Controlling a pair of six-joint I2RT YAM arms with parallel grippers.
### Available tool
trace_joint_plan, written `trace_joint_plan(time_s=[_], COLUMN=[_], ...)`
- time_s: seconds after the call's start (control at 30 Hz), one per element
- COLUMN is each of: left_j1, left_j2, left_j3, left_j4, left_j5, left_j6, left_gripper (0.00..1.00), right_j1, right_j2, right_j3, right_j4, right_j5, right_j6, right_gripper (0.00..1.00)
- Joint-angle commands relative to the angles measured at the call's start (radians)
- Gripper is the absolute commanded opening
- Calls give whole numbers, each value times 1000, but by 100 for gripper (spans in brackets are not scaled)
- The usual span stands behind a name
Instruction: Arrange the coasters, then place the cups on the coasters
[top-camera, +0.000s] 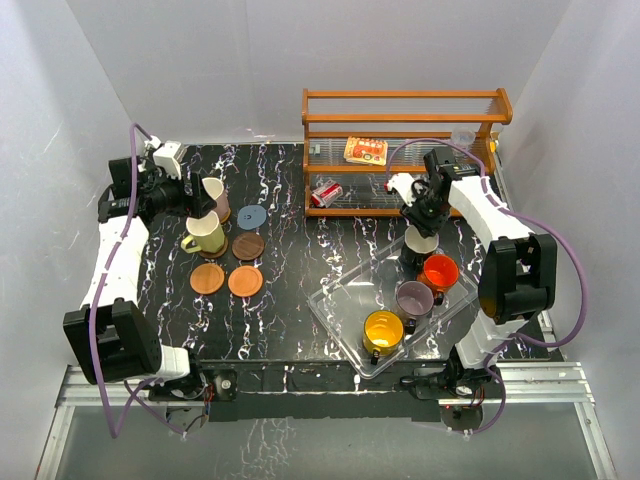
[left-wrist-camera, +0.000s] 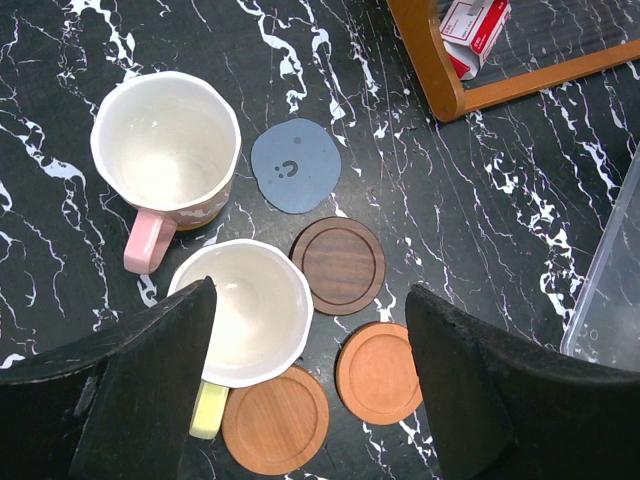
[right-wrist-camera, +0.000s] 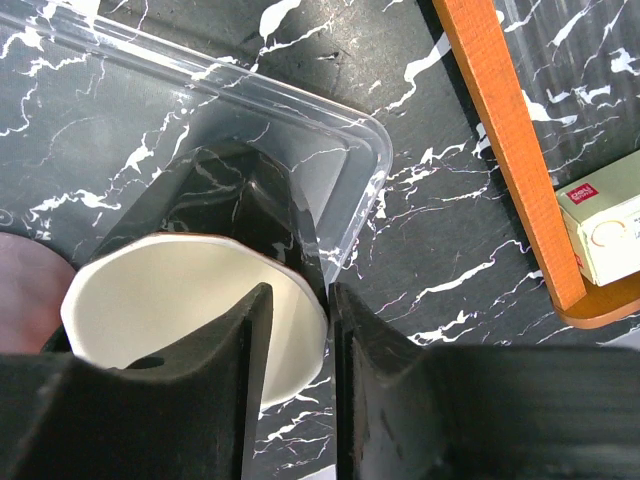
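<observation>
At the left, 4 coasters (left-wrist-camera: 338, 265) lie bare and 2 more seem to carry the pink cup (left-wrist-camera: 165, 150) and pale yellow-green cup (left-wrist-camera: 245, 310). The left gripper (left-wrist-camera: 310, 305) hangs open above them. The right gripper (right-wrist-camera: 300, 310) pinches the black cup (right-wrist-camera: 170, 300) by its rim in the tray (right-wrist-camera: 365, 150), with 3 other cups (top-camera: 383, 330) left there.

Black marble-patterned table (top-camera: 290, 320), veined in white, enclosed on three sides by plain white walls (top-camera: 200, 70). At its far right stands an orange-brown wooden rack (top-camera: 400, 118). An orange packet (top-camera: 366, 150) lies on the upper shelf and a red-and-white box (top-camera: 327, 193) on the lower. A metal rail (top-camera: 570, 385) runs along the near edge. Lighting is even and diffuse.
</observation>
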Motion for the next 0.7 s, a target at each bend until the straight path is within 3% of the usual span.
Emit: trace_joint_plan(time_s=[0.0,0.33,0.67], left_j1=[-4,-54,-291], left_j2=[-40,-49,-41], left_j3=[-15,11,87], left_j4=[10,-27,-80], left_j5=[42,6,-152], left_j6=[-5,41,46], left_gripper=[76,79,82], right_j1=[-2,-2,58], right_j2=[-2,-38,-113], right_j3=[39,91,168], right_j4=[-6,-14,89], right_j5=[-17,-133,-257], right_j6=[1,100,344], right_gripper=[17,0,0])
